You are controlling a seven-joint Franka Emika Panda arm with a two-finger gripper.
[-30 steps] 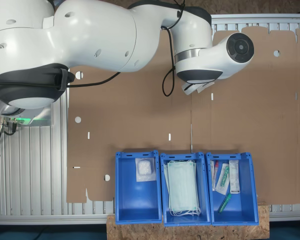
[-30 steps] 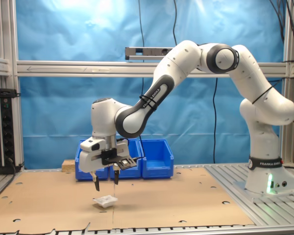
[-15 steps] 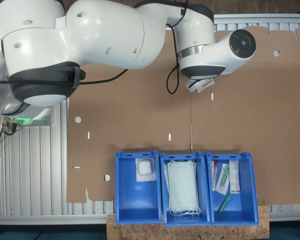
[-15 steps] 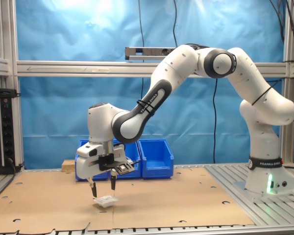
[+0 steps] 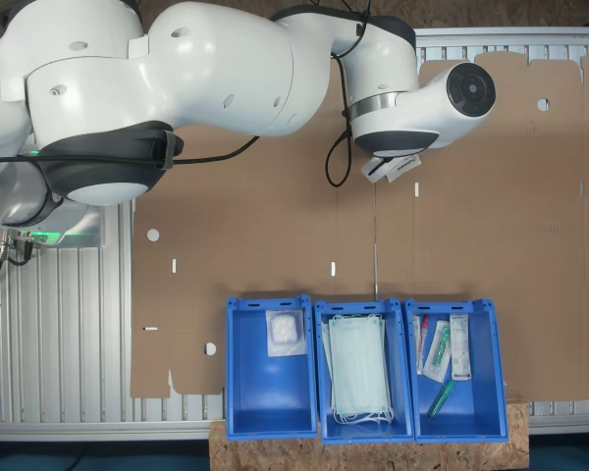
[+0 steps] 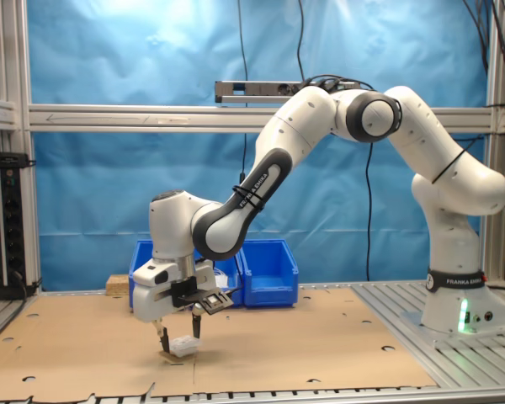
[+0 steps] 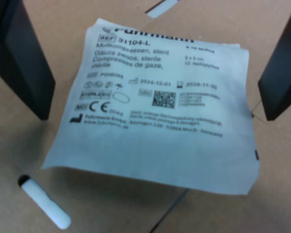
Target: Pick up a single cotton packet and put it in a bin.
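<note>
A white cotton packet with dark print lies flat on the brown cardboard; in the second exterior view the packet sits near the front of the sheet. My gripper is open above it, one black finger on each side, both apart from the packet's edges. In the second exterior view my gripper is low over the cardboard with its fingertips still above the packet. In the first exterior view the arm's wrist covers that spot. Another cotton packet lies in a blue bin.
Three blue bins stand side by side at the cardboard's edge: a middle bin holds face masks, and an end bin holds several wrapped items. In the second exterior view the bins sit behind the arm. The cardboard has slots and holes.
The arm has lowered the open gripper closer to the packet, but the fingers are still above it. The packet has not moved.
</note>
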